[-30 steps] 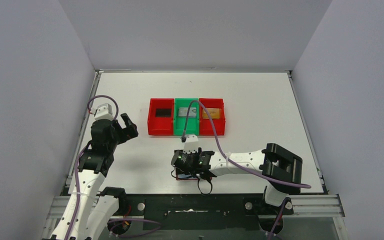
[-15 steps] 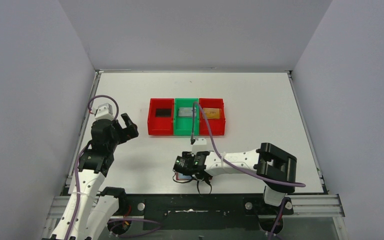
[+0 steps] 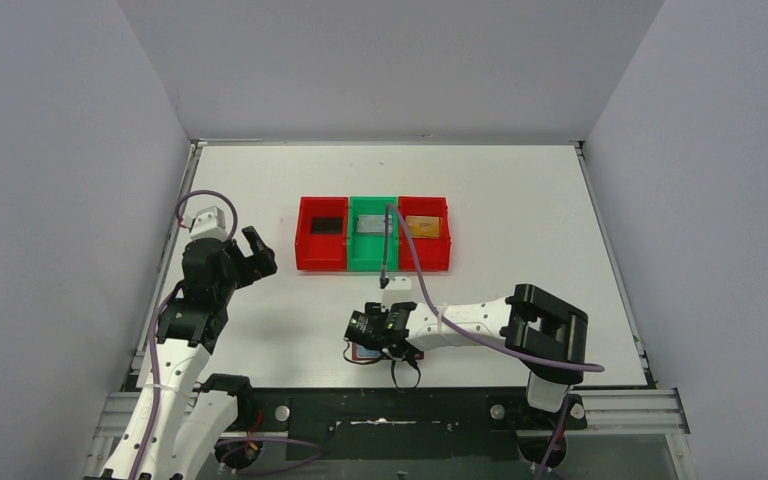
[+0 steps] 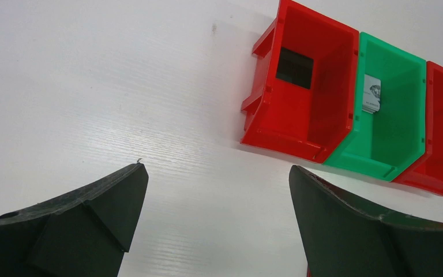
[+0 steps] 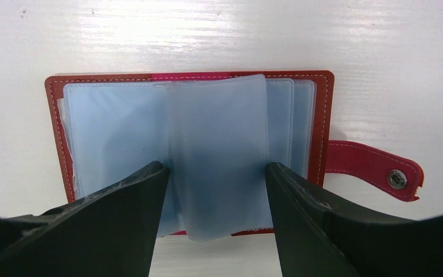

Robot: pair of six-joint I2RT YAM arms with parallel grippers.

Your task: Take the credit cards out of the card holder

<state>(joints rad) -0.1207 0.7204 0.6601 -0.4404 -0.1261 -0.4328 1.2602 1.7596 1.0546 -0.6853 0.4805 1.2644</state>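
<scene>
Near middle of surface's front edge, right gripper [image 5: 216,173] straddles a pocket leaf [image 5: 216,127] of the open holder [image 5: 325,115], grip unclear; left gripper [image 4: 216,179] hangs wide open at left, empty.

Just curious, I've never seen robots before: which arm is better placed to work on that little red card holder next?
Right. The right gripper sits directly over the open card holder, with its fingers on either side of a clear pocket. The left gripper hangs open well away, near the leftmost red bin.
</scene>
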